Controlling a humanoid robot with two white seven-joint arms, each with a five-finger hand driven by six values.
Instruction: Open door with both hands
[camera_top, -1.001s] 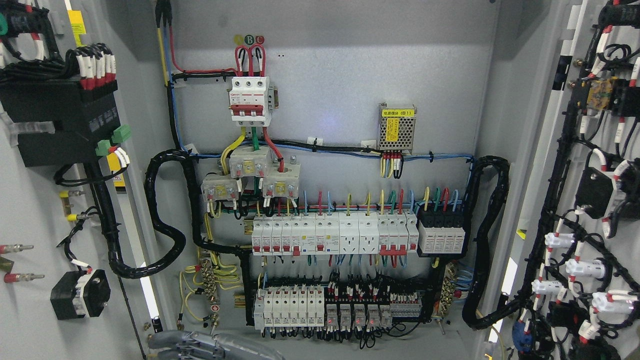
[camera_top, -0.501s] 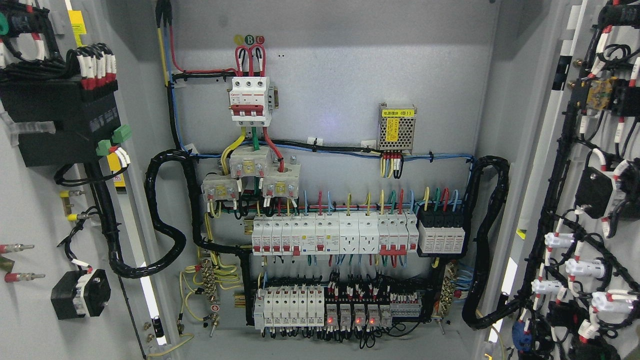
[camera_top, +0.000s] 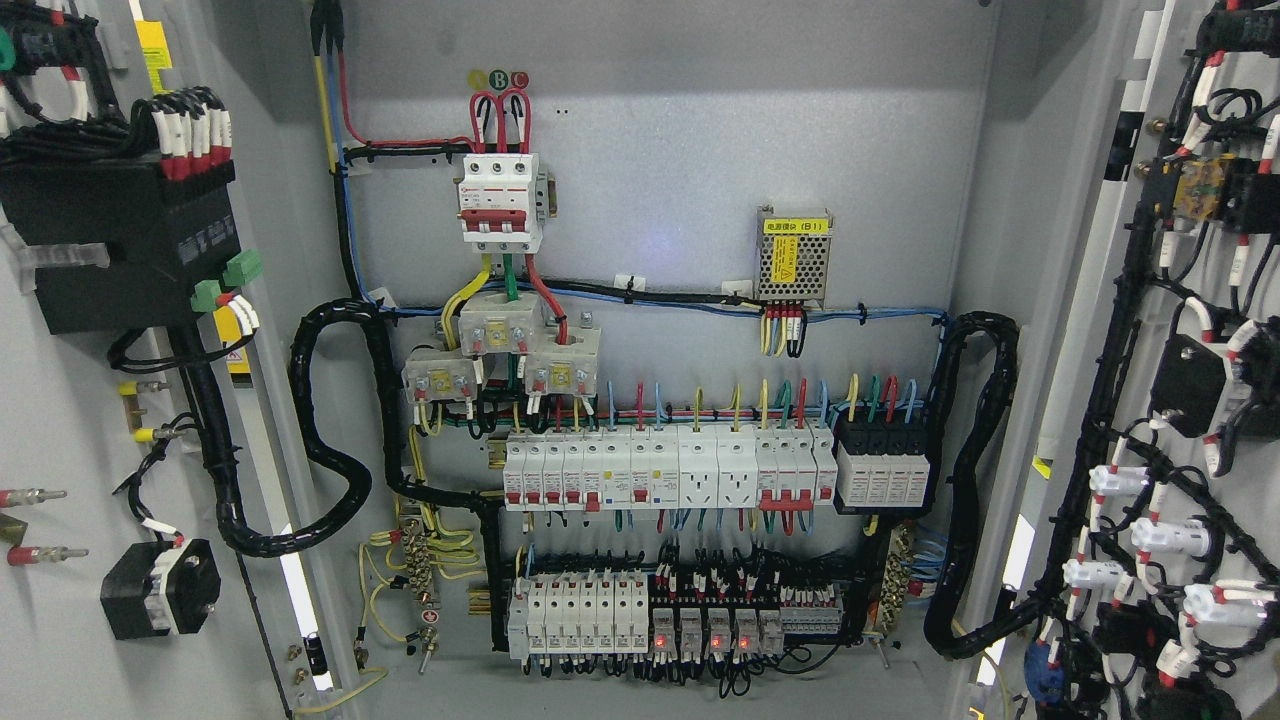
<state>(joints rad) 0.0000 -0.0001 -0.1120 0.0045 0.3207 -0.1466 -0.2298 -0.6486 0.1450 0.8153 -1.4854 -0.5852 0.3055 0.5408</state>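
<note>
You see a back panel (camera_top: 680, 130) of dull grey painted metal. The switches (camera_top: 580, 470) are shiny white plastic. The thick black hose (camera_top: 335, 450) looks ribbed and bumpy. The small box (camera_top: 795, 262) is silver metal mesh.

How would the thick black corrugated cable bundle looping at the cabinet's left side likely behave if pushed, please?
The thick black corrugated cable bundle would probably flex a little and spring back, since it hangs in a free S-curve. It likely won't shift far: its ends run behind the white breaker row and onto the open left door.

Red-white main breaker (camera_top: 501, 197) above breaker row (camera_top: 668, 470); meshed power supply (camera_top: 794, 255) right of it.
</note>
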